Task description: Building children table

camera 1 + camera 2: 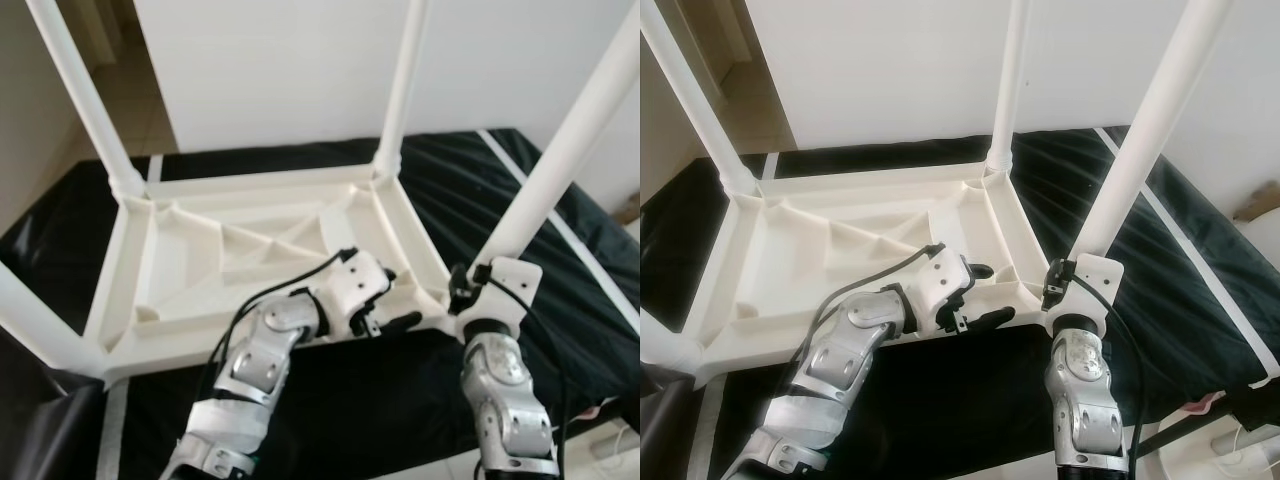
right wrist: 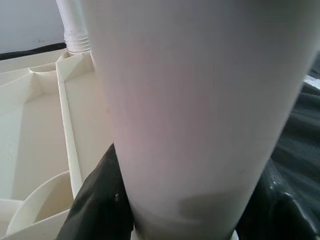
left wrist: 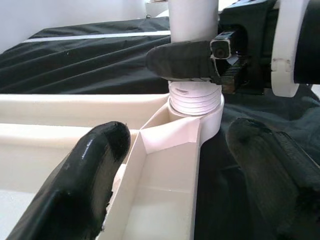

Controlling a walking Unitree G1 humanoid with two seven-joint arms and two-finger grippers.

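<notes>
1. Upside down on a black sheet (image 1: 520, 330): one white tabletop (image 1: 250, 250), ribbed underside up.
2. Four white legs counted, one at each corner: far left leg (image 1: 85, 100), far right leg (image 1: 400, 90), near left leg (image 1: 30, 320), near right leg (image 1: 560, 150).
3. Right gripper (image 3: 200, 62) clamped on the near right leg just above its threaded collar (image 3: 195, 97); threads exposed above the socket, so probably not fully seated.
4. Left gripper (image 3: 175, 170) spread apart, one finger on each side of the tabletop's rim beside that corner socket, holding nothing.
5. Judged nearly done: all legs standing in place.
6. Left to do, by guess: final tightening of the near right leg, then turning the table upright.
</notes>
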